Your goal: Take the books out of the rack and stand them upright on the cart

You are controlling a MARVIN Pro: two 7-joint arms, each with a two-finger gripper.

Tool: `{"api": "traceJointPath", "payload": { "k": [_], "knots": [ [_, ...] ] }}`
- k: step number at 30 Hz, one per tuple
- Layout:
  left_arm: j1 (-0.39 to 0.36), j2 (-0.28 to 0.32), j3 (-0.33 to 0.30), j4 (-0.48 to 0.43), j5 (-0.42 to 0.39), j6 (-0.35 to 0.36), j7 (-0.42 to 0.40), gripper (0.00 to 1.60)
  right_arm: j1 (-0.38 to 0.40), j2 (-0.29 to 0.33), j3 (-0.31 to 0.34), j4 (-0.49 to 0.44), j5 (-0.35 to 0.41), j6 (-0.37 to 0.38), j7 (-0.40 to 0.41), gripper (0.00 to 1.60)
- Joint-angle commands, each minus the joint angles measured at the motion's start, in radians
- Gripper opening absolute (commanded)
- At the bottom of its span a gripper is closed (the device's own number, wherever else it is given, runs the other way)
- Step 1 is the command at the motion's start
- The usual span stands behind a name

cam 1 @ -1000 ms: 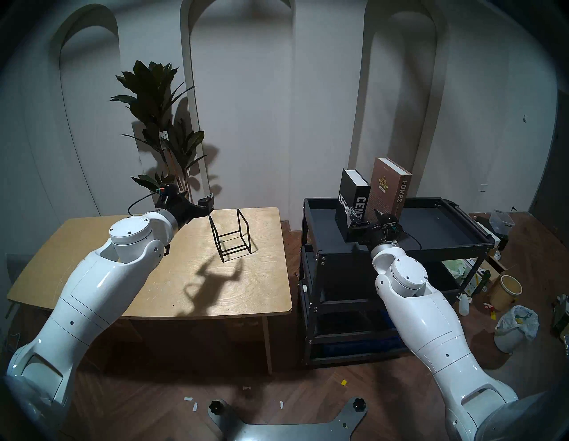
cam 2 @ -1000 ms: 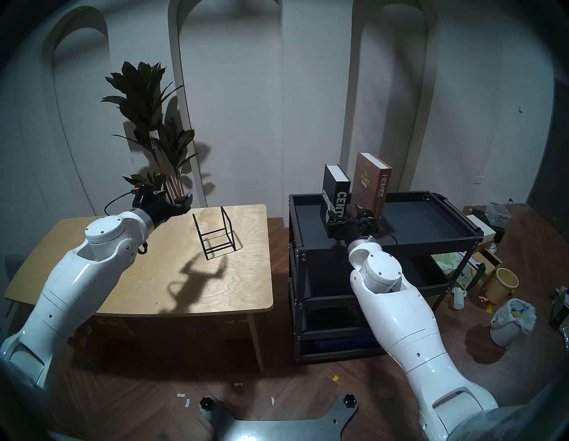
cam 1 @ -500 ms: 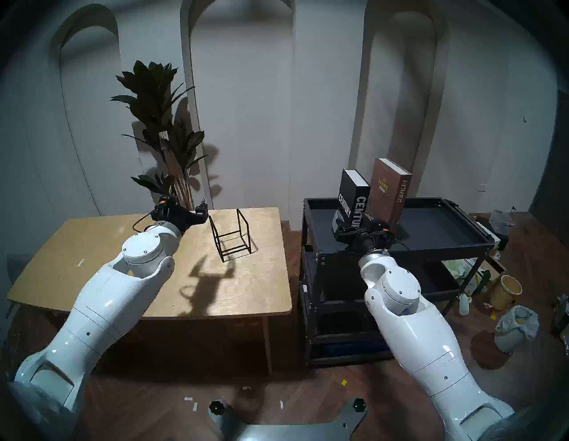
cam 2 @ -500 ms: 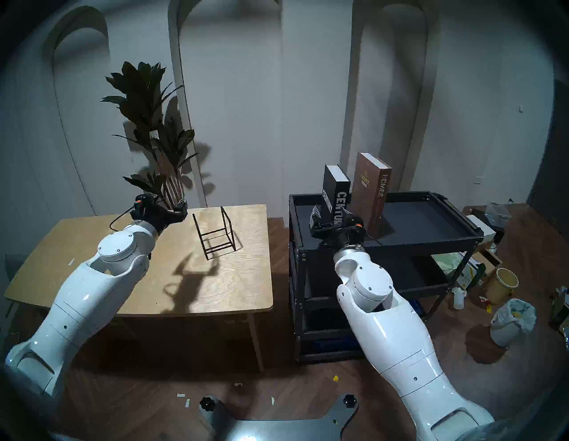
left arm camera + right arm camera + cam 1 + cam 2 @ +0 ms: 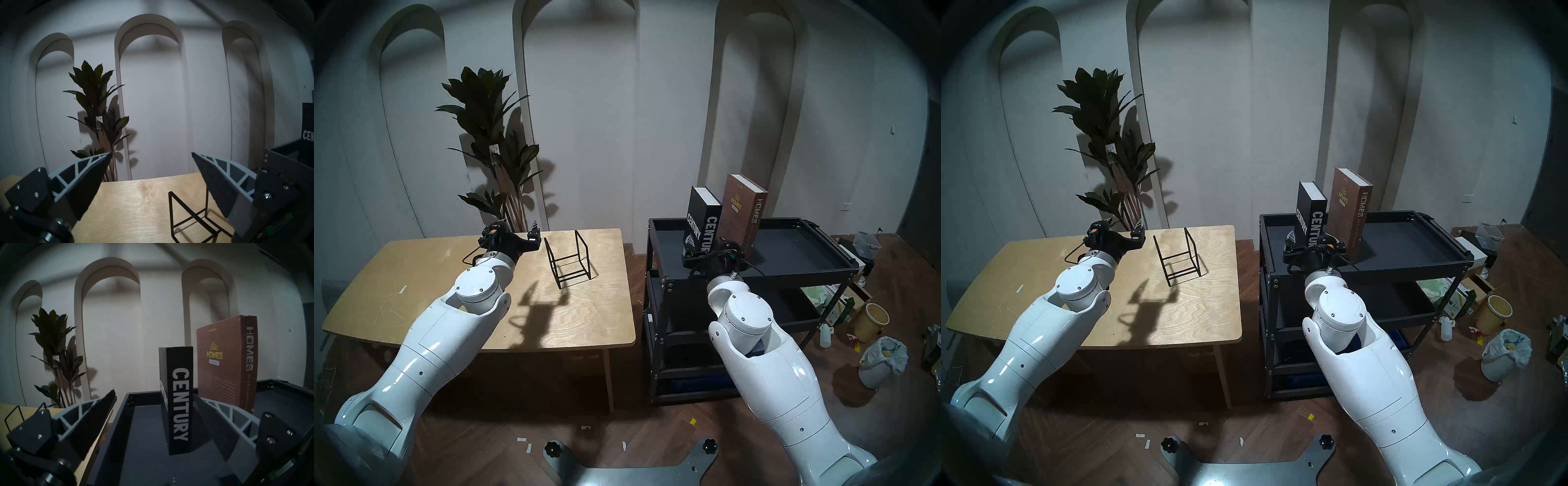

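Both books upright on the cart, wire rack empty

The black "CENTURY" hardcover (image 5: 180, 399) and the taller brown "HOMES" hardcover (image 5: 226, 365) stand side by side, long axes vertical, on the top tray of the black metal three-tier cart (image 5: 789, 271); the right pincer (image 5: 153, 395), jaws wide and holding nothing, sits level just in front of the black book, the nearer arm, with bare tray to its right. The left pincer (image 5: 151, 153), also spread and empty, hangs over the light wooden tabletop (image 5: 483, 322) beside the thin black wire rack (image 5: 567, 261)
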Motion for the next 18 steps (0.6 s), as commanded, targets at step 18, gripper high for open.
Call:
{"api": "traceJointPath", "payload": {
  "k": [18],
  "knots": [
    [-0.024, -0.035, -0.022, -0.015, 0.011, -0.002, 0.138, 1.6, 0.103, 0.069, 0.019, 0.11, 0.047, -0.133, 0.236, 1.6]
  ]
}}
